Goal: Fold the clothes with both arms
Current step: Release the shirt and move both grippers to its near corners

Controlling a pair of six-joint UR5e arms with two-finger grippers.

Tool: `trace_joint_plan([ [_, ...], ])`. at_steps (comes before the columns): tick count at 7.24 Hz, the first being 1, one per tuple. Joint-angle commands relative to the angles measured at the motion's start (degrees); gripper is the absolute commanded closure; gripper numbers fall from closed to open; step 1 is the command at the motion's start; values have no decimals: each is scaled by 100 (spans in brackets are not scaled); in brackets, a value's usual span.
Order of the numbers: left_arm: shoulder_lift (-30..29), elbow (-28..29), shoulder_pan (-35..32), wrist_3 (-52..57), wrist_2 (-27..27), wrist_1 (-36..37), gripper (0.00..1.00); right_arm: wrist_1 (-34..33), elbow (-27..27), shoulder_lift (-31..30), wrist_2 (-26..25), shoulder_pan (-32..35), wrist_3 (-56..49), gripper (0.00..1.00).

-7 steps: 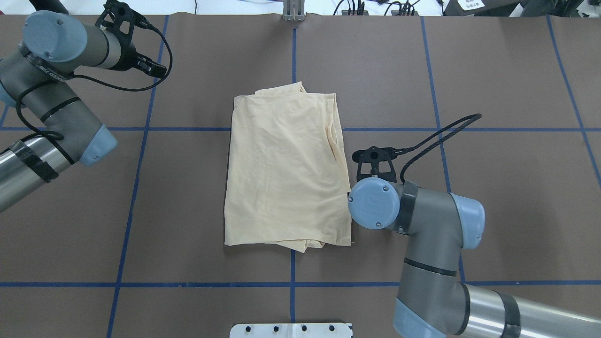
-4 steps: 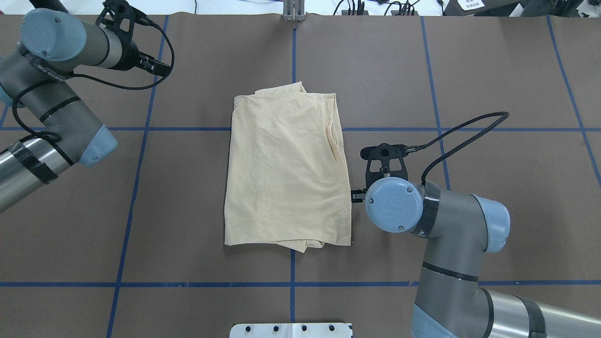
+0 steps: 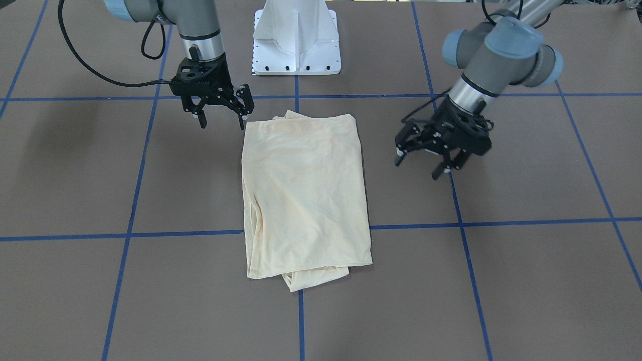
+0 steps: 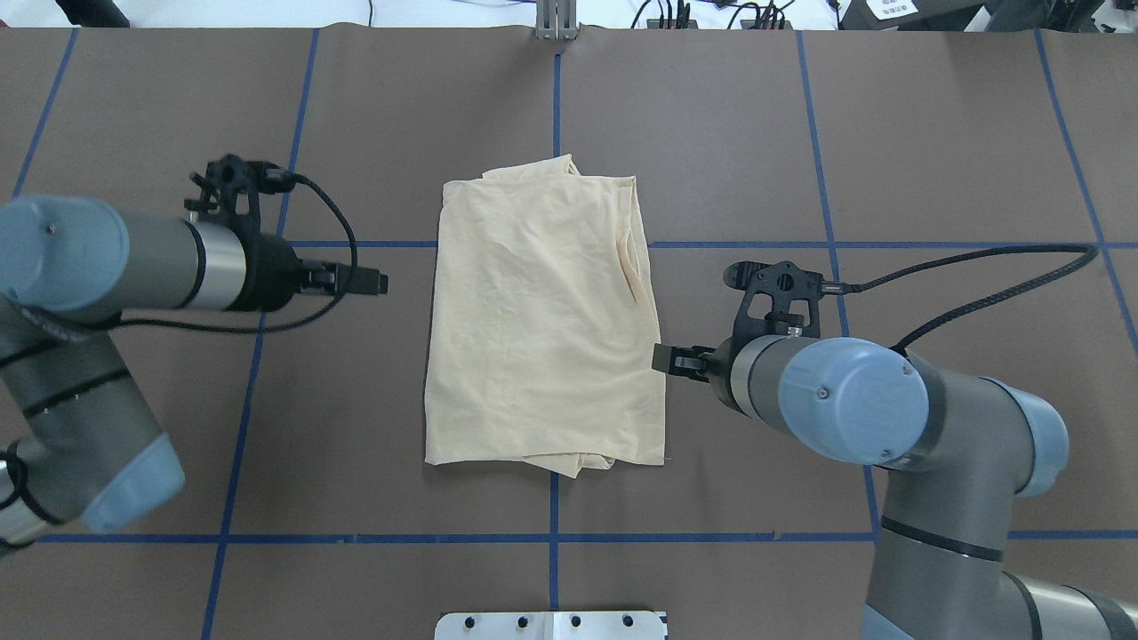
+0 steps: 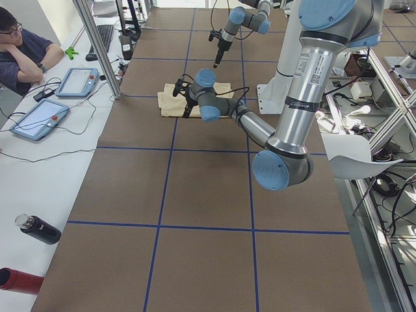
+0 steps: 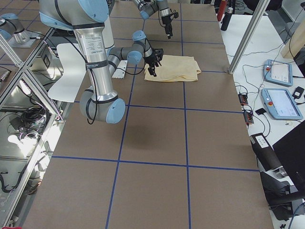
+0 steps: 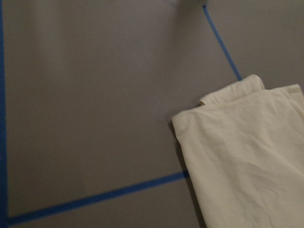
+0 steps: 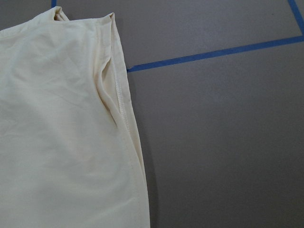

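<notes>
**Item 1. Shirt** [image 4: 542, 320]: pale cream-yellow, folded into an oblong several layers thick. It lies flat on the brown table [image 4: 960, 133], over a crossing of the blue tape lines [image 4: 356, 539]. An under-layer peeps out at the edge nearest the robot and another at the far edge. A stitched seam fold runs down the side on the robot's right, sharp in the right wrist view [image 8: 57, 133].

**Item 2. Right gripper** [image 3: 222, 123]: jaws spread wide, nothing between them. It points down at the table just beside the shirt's right-hand edge, towards the corner nearest the robot. One fingertip [image 3: 243, 118] hovers well above the cloth's level. It does not touch. In the overhead view the same gripper [image 4: 667, 360] meets the line of that edge.

**Item 3. Left gripper** [image 3: 416, 169]: jaws likewise wide apart and empty. It is tilted, with its fingers aimed towards the shirt. It stands apart from the shirt's left-hand edge, with a strip of bare table between.

**Item 4. Pedestal base** [image 3: 296, 40]: white, on the robot's side of the shirt, in line with its middle.

**Item 5. Person** [image 5: 23, 49]: seated at a side bench beyond the shirt's far edge.
</notes>
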Motion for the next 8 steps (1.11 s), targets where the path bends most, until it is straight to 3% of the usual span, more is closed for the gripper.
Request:
trace_joint_plan([
  [1,183,-278,1332,-1387,931,45,0,1195,72,-787,65,3,18,0],
  [2,140,-261,1607,-1575,1239,393,6,1208,46,-789,57,-5,18,0],
  [4,-89,-104,1802,-1997,1251,739,48,1199,20,-772,48,-14,18,0],
  [8,-256,161,1979,-2456,1251,739,48,1199,11,-772,48,-14,9,0],
])
